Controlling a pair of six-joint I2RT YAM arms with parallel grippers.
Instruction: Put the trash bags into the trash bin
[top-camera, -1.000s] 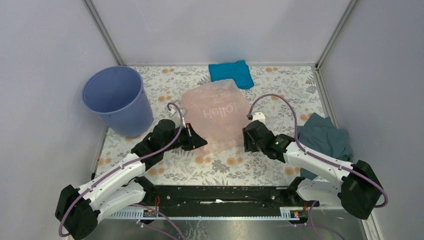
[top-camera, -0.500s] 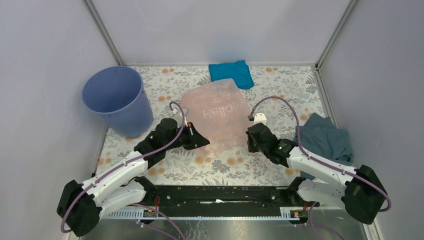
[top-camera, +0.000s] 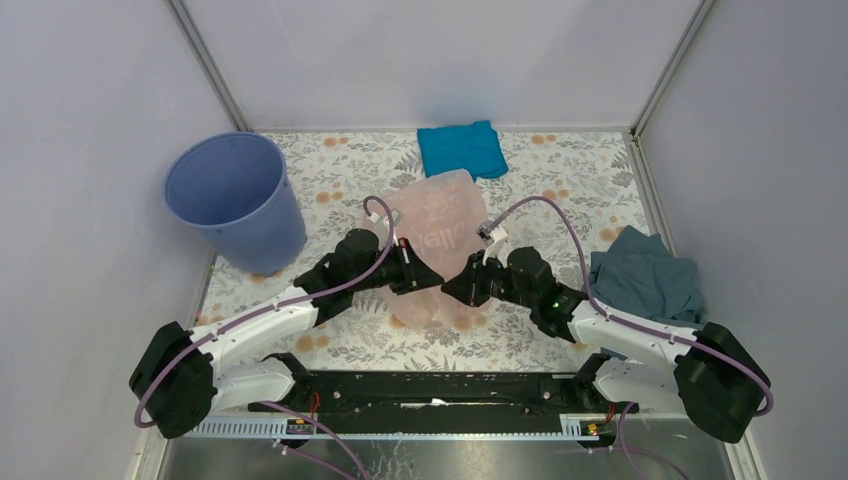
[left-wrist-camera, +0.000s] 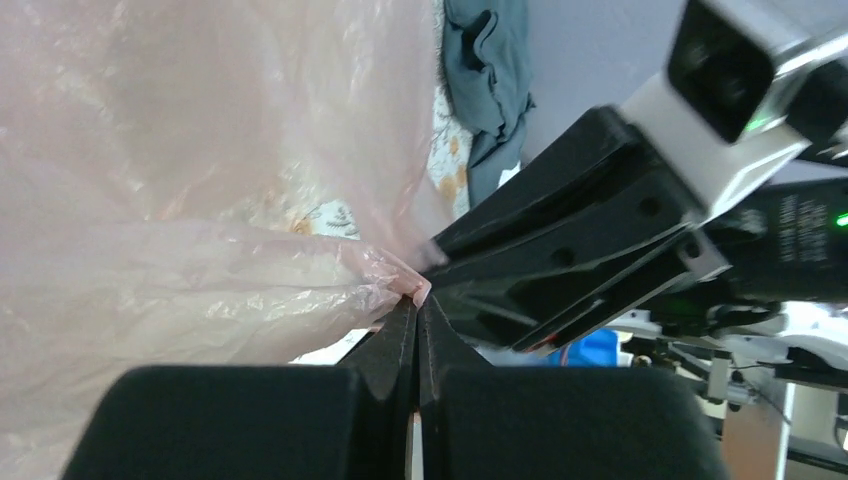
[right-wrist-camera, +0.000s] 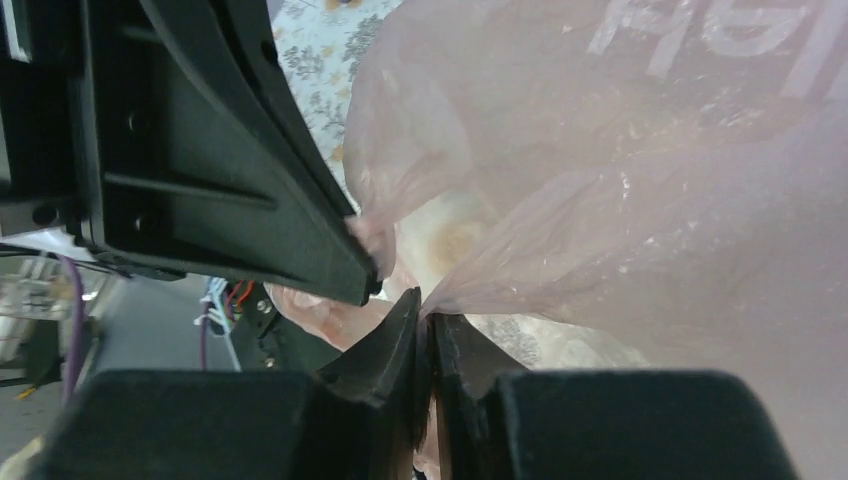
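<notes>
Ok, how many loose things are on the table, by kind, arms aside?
Bags: 1, the translucent pale-pink plastic bag
Bins: 1, the round lavender-blue plastic bucket
Cloths: 2, the bright blue folded cloth and the grey-blue crumpled cloth
Total: 4

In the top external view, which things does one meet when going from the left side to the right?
The lavender-blue bin → left pincer → right pincer, both gripping the pink bag → grey-blue cloth.
</notes>
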